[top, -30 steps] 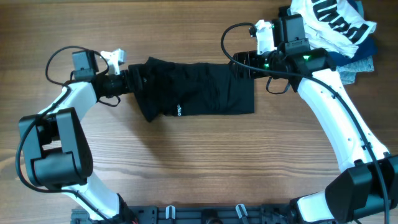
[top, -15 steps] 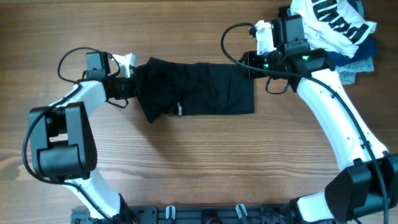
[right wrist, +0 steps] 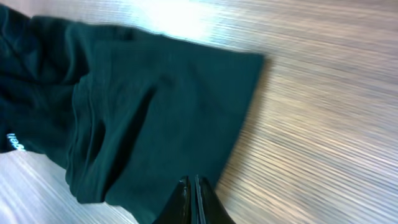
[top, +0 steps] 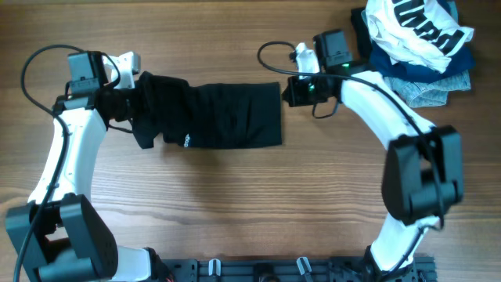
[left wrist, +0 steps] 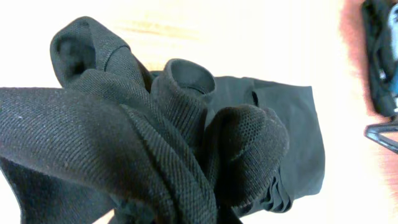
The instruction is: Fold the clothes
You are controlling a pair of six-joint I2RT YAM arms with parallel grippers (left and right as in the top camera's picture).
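The clothes (top: 227, 117), a black T-shirt, lie in a long band across the table, with a small white logo (top: 188, 141) near the front edge. My left gripper (top: 131, 98) is shut on the bunched left end. In the left wrist view the gathered fabric (left wrist: 155, 124) fills about half the picture and hides the fingers. My right gripper (top: 285, 92) is at the shirt's right edge. In the right wrist view its tips (right wrist: 191, 185) are pressed together over the fabric (right wrist: 143, 112), just inside the hem.
A pile of garments sits at the back right: a white one with black lettering (top: 419, 27) on top of blue and grey ones (top: 427, 78). A dark rail (top: 258, 270) runs along the table's front edge.
Both grippers have gone from open to shut at the shirt's two ends. Both arms and the shirt have shifted left across the table.
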